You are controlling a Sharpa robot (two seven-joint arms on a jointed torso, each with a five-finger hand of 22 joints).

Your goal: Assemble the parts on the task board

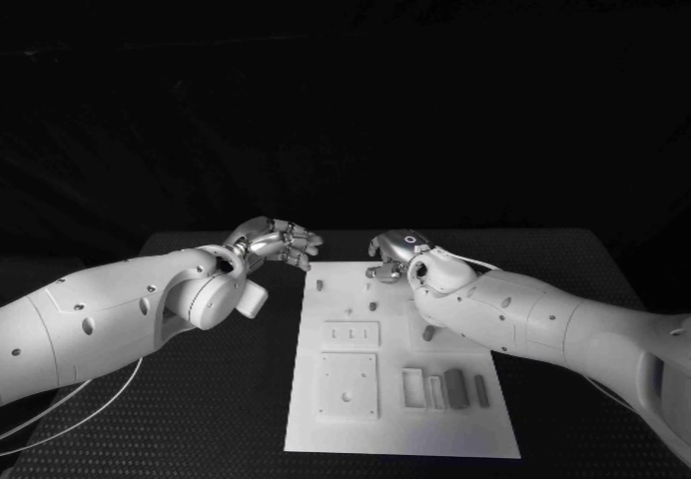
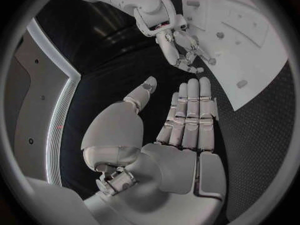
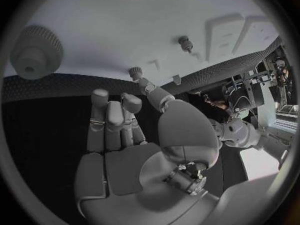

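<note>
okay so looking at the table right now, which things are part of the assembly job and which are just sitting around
Part of the job:
task board
grey bar parts lying on the board
small pegs standing in the board
knurled round part
left hand, open
right hand, over the board's far end

Just there:
black table

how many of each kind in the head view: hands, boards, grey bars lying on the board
hands: 2 (left hand, right hand)
task board: 1
grey bars lying on the board: 2
total: 5
The small pegs standing on the board are not counted here.
</note>
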